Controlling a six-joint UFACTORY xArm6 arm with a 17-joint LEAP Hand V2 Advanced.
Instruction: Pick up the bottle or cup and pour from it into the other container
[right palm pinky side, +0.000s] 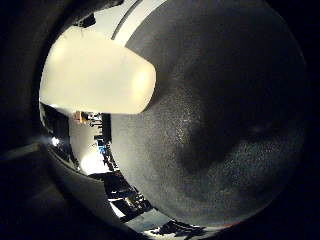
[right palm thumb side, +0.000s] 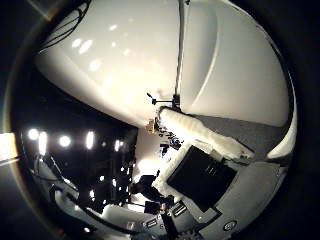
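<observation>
In the right thumb side palm view a large smooth white surface (right palm thumb side: 130, 60) fills much of the picture. A thin dark seam runs down it. White and black parts of my hand (right palm thumb side: 205, 150) are also in view. In the right little finger side palm view a rounded cream-white part of my hand (right palm pinky side: 100, 72) reaches in over a dark grey table top (right palm pinky side: 220, 110).
The grey table top's pale edge (right palm pinky side: 90, 185) curves past a dim room with bright lamps (right palm thumb side: 60, 140) and dark furniture (right palm pinky side: 115, 185). A soft shadow lies on the table top (right palm pinky side: 215, 155).
</observation>
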